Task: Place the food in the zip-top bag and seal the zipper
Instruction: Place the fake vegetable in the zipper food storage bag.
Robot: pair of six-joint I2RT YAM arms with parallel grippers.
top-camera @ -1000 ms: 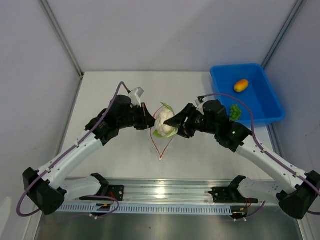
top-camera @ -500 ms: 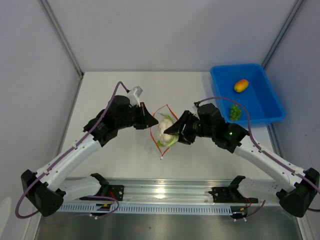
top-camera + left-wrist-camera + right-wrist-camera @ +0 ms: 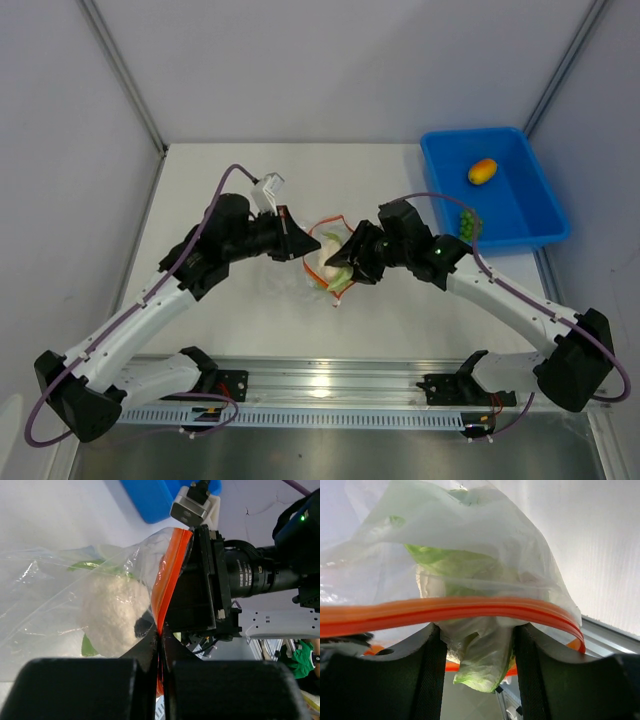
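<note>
White table point(image 3: 250, 310) w/ grey wall panels point(image 3: 300, 60), alum. rail point(image 3: 330, 385) at near edge.

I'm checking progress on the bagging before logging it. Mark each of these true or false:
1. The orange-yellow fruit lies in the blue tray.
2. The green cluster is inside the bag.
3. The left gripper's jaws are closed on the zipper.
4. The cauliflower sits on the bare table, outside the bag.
1. True. The orange-yellow fruit lies in the blue tray.
2. False. The green cluster is in the blue tray, not in the bag.
3. True. The left gripper has its jaws closed on the orange-red zipper.
4. False. The cauliflower shows behind the clear plastic, inside the bag.
</note>
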